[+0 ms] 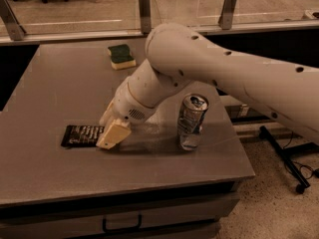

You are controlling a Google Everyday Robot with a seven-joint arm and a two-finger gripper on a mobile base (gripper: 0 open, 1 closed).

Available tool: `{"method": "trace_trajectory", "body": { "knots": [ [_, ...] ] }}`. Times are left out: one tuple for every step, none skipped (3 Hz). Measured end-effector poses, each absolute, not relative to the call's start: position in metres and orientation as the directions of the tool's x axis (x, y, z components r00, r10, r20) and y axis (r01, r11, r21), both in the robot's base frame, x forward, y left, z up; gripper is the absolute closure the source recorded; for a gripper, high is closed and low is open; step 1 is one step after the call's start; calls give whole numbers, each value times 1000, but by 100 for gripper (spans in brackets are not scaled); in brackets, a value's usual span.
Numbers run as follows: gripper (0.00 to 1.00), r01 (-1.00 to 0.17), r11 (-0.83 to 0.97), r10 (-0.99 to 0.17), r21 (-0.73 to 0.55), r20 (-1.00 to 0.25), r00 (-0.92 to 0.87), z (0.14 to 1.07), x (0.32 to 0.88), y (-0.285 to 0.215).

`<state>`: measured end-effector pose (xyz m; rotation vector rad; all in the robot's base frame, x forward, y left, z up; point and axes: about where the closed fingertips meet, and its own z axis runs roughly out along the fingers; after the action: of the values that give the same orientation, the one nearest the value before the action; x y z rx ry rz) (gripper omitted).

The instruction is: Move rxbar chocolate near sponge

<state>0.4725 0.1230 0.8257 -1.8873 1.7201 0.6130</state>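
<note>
The rxbar chocolate (pixel 81 135), a flat dark bar with white lettering, lies on the grey table (pixel 60 88) near its front left. My gripper (pixel 112 132) is down at the bar's right end and covers that end. The sponge (pixel 121 57), green on top with a pale yellow base, sits at the back of the table, well apart from the bar. My white arm reaches in from the right across the table.
A silver drink can (pixel 192 121) stands upright to the right of my gripper, close to the arm. The table's front edge (pixel 124 188) is well in front of the bar. A glass partition with posts (pixel 144 9) runs behind the table.
</note>
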Motion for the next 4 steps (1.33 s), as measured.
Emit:
{"method": "trace_trajectory", "body": {
  "knots": [
    [87, -995, -69, -765, -69, -636, 97, 826, 472, 123],
    [100, -995, -68, -765, -69, -637, 97, 827, 472, 123],
    [100, -994, -1, -743, -113, -665, 76, 846, 498, 101],
    [100, -980, 85, -734, -178, -677, 59, 872, 530, 67]
  ]
}}
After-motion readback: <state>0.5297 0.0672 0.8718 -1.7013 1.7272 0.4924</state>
